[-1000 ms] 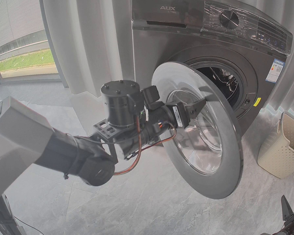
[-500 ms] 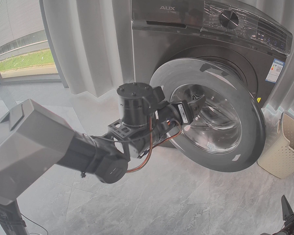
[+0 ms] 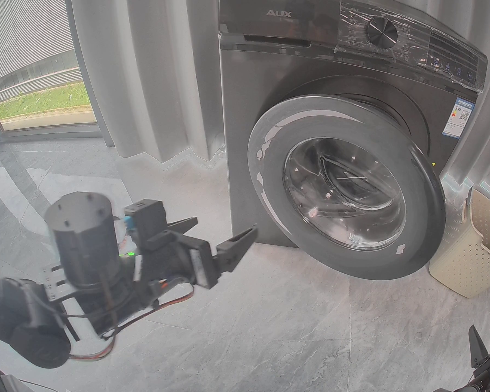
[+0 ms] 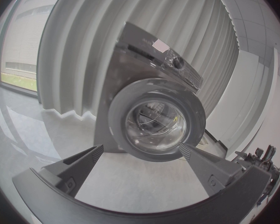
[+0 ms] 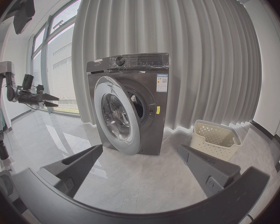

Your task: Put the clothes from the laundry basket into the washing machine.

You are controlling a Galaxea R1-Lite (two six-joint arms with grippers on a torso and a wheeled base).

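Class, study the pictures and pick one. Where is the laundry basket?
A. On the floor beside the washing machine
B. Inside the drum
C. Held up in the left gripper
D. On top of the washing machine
A: the laundry basket stands on the floor to one side of the washing machine, with a gap of bare floor between them.

Before you stands the washing machine (image 3: 256, 99), curtain (image 3: 147, 55) behind it; the laundry basket (image 3: 463, 251) sits on the floor (image 3: 310, 328) to its right.
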